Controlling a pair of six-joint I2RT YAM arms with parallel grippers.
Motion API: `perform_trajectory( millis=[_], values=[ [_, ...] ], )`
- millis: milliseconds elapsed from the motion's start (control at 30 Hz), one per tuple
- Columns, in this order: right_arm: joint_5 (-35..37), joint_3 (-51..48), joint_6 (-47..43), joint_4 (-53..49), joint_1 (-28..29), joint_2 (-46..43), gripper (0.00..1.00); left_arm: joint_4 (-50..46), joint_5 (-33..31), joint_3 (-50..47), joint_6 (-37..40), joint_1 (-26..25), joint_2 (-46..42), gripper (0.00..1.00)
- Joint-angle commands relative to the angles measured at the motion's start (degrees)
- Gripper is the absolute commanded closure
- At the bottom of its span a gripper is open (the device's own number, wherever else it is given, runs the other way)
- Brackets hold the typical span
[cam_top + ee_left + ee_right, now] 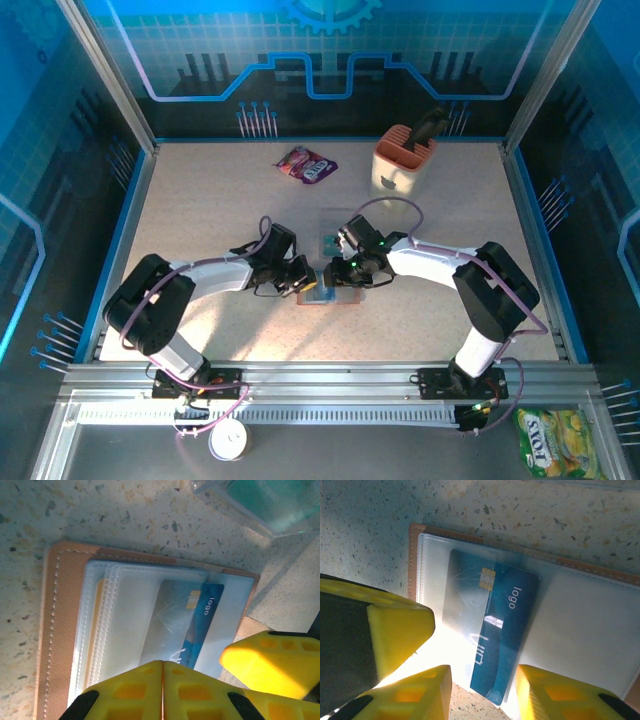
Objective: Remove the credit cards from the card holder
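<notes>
Speckled tabletop [200, 200], arms [215, 270] bent inward over card holder [60, 630], left gripper [162, 669] closed, right gripper [482, 692] parted astride credit card [495, 610]

card holder [55, 630] cropped, credit card [200, 625] part-hidden

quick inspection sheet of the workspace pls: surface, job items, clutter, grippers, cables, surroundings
surface: speckled beige table, no spills seen
card holder: lies open and flat, tan leather, clear pockets up
credit card: blue, chip and "logo" print, tilted, partly out of its pocket
clutter: purple snack packet, peach caddy, clear box by the holder
left gripper: fingers closed together over the holder's near edge; whether they pinch a pocket cannot be told
right gripper: open, fingers either side of the card's free end
cables: purple, looped along both arms, off the holder
surroundings: blue printed walls, metal rail, yellow bag off the table
</notes>
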Motion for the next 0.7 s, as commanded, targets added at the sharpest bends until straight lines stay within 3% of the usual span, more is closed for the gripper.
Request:
perform_trajectory(
  millis=[0, 667],
  values=[
    [-0.6, -0.2, -0.2, 0.0, -0.4, -1.2, 0.60, -2.1, -1.0, 0.4, 1.4, -0.2, 1.5, 0.91],
    [-5.5, -3.7, 2.9, 7.2, -2.2, 1.3, 0.60, -3.2, -2.2, -0.2, 1.8, -0.2, 2.8, 0.92]
  ],
)
